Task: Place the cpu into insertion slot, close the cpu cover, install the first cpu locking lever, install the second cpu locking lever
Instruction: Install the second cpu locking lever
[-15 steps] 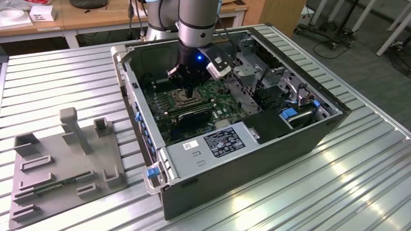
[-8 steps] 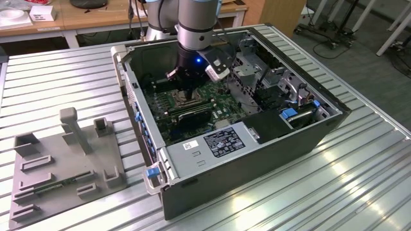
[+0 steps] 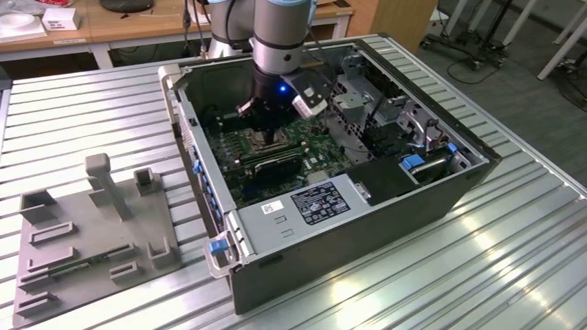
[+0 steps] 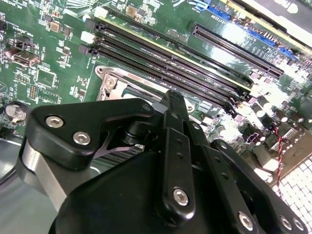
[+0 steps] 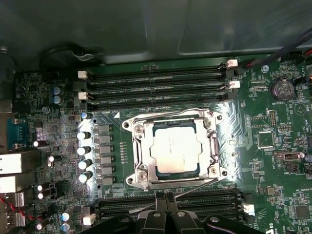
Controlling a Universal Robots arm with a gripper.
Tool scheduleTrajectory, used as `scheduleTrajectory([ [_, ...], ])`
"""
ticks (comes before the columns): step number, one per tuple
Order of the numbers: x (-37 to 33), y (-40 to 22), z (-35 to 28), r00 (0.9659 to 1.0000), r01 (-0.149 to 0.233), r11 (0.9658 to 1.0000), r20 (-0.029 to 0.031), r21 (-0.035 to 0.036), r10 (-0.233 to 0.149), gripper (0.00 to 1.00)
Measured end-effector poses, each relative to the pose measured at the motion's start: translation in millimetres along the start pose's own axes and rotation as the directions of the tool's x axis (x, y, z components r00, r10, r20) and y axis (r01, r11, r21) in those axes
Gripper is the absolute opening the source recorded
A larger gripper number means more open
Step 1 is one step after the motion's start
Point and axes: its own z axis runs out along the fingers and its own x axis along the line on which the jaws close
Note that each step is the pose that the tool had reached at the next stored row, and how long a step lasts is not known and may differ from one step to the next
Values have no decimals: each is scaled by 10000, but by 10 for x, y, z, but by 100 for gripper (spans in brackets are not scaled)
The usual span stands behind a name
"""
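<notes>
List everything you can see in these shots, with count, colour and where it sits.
computer case: one, dark grey, lying open on the metal table
motherboard: one, green, inside the case
cpu: one, silver-grey, seated in the insertion slot
cpu cover: one, steel, framing the chip
memory slots: several, black, on two sides of the socket
fixture tray: one, grey, exterior view's left
gripper: one, black, just off the socket's edge
</notes>
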Motion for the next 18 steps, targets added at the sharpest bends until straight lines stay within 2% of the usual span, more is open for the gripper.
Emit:
scheduleTrajectory([
  [18,12,-5,76,10000,1,10000,0,-1,-1,11],
])
